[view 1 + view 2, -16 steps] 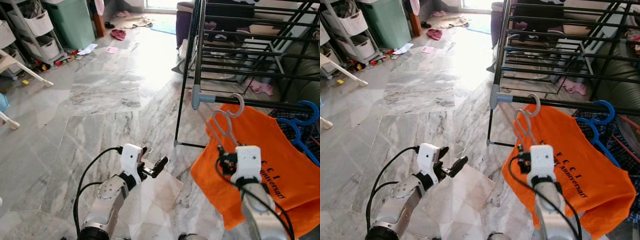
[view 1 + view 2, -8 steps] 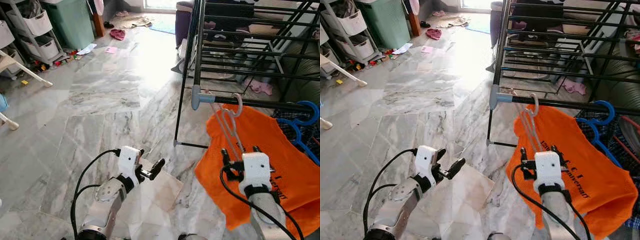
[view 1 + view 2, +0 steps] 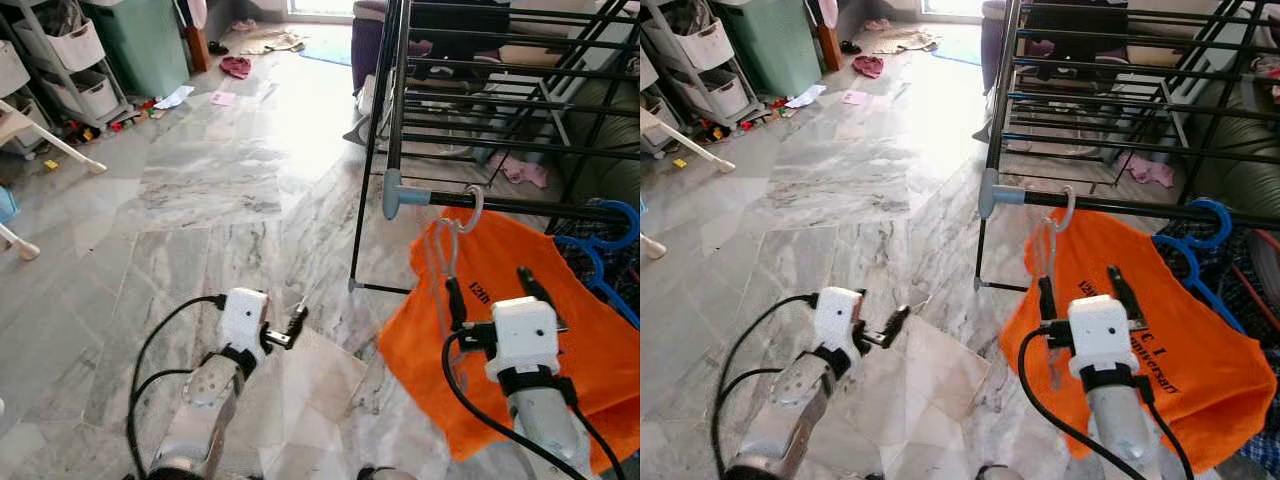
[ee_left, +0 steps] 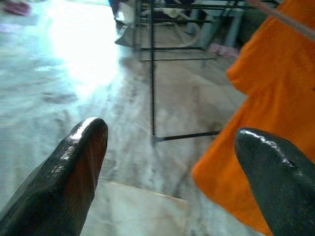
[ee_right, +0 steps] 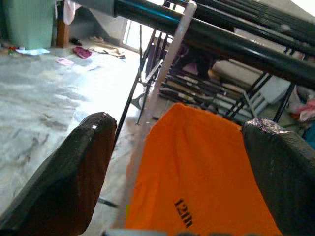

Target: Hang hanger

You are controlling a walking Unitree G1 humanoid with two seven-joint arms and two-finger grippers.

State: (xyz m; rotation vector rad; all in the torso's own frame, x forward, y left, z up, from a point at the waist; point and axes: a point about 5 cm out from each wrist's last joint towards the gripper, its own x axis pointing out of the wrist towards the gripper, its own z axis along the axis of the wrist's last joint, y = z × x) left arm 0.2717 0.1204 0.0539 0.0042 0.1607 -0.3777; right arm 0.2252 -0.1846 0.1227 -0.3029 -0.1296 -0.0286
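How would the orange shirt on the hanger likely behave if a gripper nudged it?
The orange shirt drapes in soft folds, so it would probably give way limply. Its clear hanger hooks over the black rail, so the pair would likely swing or slide along.

Black printed lettering is carried by the orange fabric shirt [image 5: 197, 167] draped over the black metal drying rack [image 3: 1110, 205]. In the right wrist view the characters "12th" can be read on the cloth, set at a slant near the lower part of the garment. In the right eye view, part of a further word, "Anniversary", can be made out beside the white housing of the right arm, with part of the print covered by that housing. In the left eye view the same "12th" is seen. No other word can be read.
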